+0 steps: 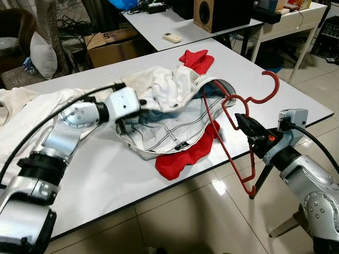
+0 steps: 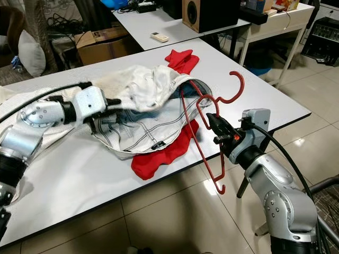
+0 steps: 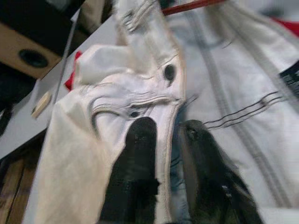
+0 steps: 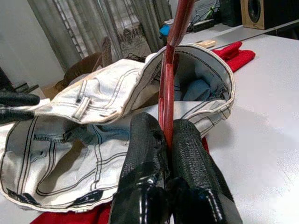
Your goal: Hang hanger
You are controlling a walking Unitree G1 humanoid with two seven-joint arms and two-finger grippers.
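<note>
With the right claw [image 2: 214,124] clenched on the red hanger [image 2: 204,127] and the left claw [image 3: 163,140] open over the white jeans [image 1: 169,114], the waistband may slip off.

Place: you're in a lived-in home room.
Evidence: white tables [image 1: 296,100], speaker [image 1: 220,13], cardboard box [image 1: 108,45], curtains [image 4: 93,28], tiled floor [image 1: 212,211].

arms: silver, jointed metal | wrists: black cables | fingers [image 4: 191,172]: long, black, textured
</note>
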